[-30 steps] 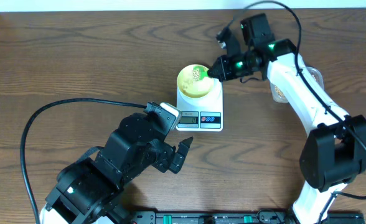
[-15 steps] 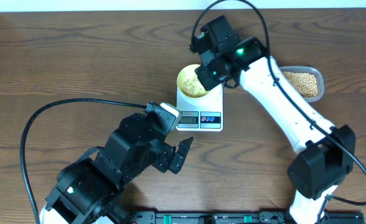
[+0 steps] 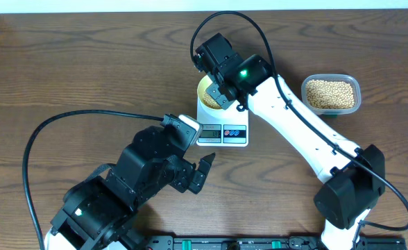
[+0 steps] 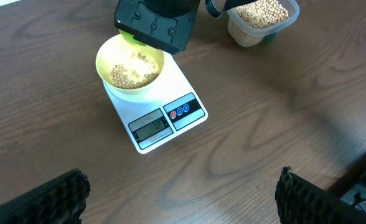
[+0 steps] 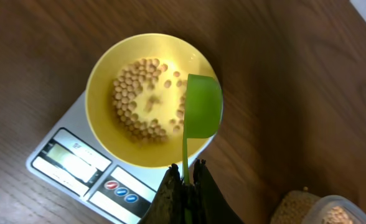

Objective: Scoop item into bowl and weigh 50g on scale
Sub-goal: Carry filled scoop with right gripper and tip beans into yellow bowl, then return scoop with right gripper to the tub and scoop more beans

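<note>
The yellow-green bowl (image 5: 142,99) sits on the white scale (image 5: 65,158) and holds a layer of beige beans (image 5: 136,93). My right gripper (image 5: 186,180) is shut on the thin handle of a green scoop (image 5: 201,106), whose head is turned over above the bowl's right rim. In the overhead view the right gripper (image 3: 221,83) covers most of the bowl (image 3: 205,94) on the scale (image 3: 223,130). My left gripper (image 4: 183,193) is open and empty, high over bare wood in front of the scale (image 4: 161,121), well short of the bowl (image 4: 130,68).
A clear plastic tub of beans (image 3: 331,93) stands right of the scale; it also shows in the left wrist view (image 4: 262,18). The right arm reaches across from the lower right. A black cable loops over the table at the left (image 3: 30,149).
The right arm has swung left while its gripper stayed over the bowl, turning the scoop, so the tub now shows fully. The left arm has not moved.
</note>
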